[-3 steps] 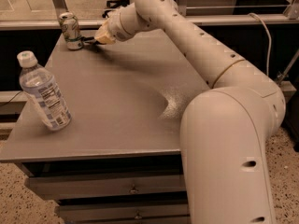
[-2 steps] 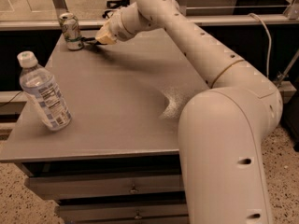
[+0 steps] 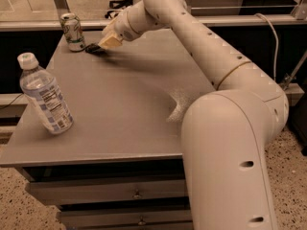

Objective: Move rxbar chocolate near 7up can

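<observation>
The 7up can (image 3: 73, 31) stands upright at the table's far left corner, pale green and white with a silver top. The rxbar chocolate (image 3: 94, 48) shows as a small dark flat shape on the table just right of the can's base, partly hidden by my gripper. My gripper (image 3: 108, 40) is low over the table at the bar's right end, touching or nearly touching it. My arm reaches in from the right across the far half of the table.
A clear plastic water bottle (image 3: 46, 97) with a white cap stands near the left front of the grey table (image 3: 120, 123). Drawers sit under the table's front edge. A glass rail runs behind the far edge.
The gripper has opened and let go of the bar. The gripper stays by the bar next to the can.
</observation>
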`<state>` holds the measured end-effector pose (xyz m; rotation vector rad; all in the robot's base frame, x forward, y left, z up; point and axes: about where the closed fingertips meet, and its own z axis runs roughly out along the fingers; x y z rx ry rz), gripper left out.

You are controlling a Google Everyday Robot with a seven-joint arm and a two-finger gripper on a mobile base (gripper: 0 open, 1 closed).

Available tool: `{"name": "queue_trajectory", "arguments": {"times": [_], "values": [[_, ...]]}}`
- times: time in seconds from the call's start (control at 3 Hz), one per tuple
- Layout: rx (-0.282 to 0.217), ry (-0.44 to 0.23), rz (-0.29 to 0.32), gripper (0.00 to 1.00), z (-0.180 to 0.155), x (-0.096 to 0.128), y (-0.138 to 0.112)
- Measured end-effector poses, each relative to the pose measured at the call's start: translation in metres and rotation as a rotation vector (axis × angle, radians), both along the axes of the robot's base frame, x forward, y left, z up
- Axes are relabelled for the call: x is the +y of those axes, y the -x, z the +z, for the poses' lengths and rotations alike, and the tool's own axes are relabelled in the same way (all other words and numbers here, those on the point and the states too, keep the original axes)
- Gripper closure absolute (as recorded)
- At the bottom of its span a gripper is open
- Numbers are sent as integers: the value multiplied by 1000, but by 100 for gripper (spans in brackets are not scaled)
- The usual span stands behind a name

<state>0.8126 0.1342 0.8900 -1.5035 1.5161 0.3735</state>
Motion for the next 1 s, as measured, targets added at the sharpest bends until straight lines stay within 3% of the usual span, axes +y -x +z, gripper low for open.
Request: {"name": "queue_trajectory", "arguments": {"times": [0.33,0.67,1.0], "values": [[13,5,5,1,-1,-4,1],[46,-25,7,0,5,-24,4],[104,-127,-21,0,26,-68,12]]}}
